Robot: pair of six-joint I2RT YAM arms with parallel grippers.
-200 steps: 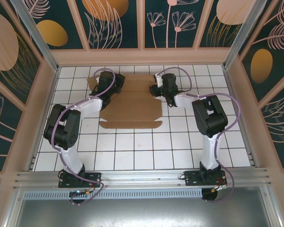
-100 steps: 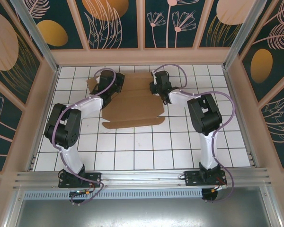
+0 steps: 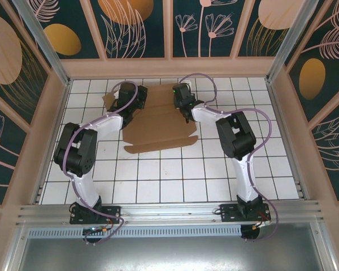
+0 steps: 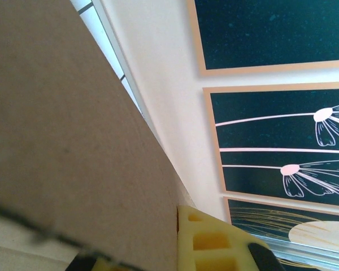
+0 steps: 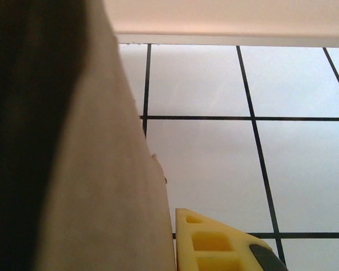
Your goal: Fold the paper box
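Observation:
The paper box is a brown cardboard sheet with flaps, its far part held up over the back middle of the tiled table. My left gripper holds its far left part. In the left wrist view, a yellow finger presses against the cardboard, which hides the other finger. My right gripper sits at the sheet's far right edge. There too a yellow finger lies tight against the cardboard, with the other finger hidden behind it.
The white tiled table is walled in by a back wall close behind both grippers and by patterned side panels. An aluminium rail runs along the near edge by the arm bases.
My right gripper has moved slightly back onto the sheet's far right edge and closed on it. The sheet's near edge has swung slightly. The left arm has stayed put.

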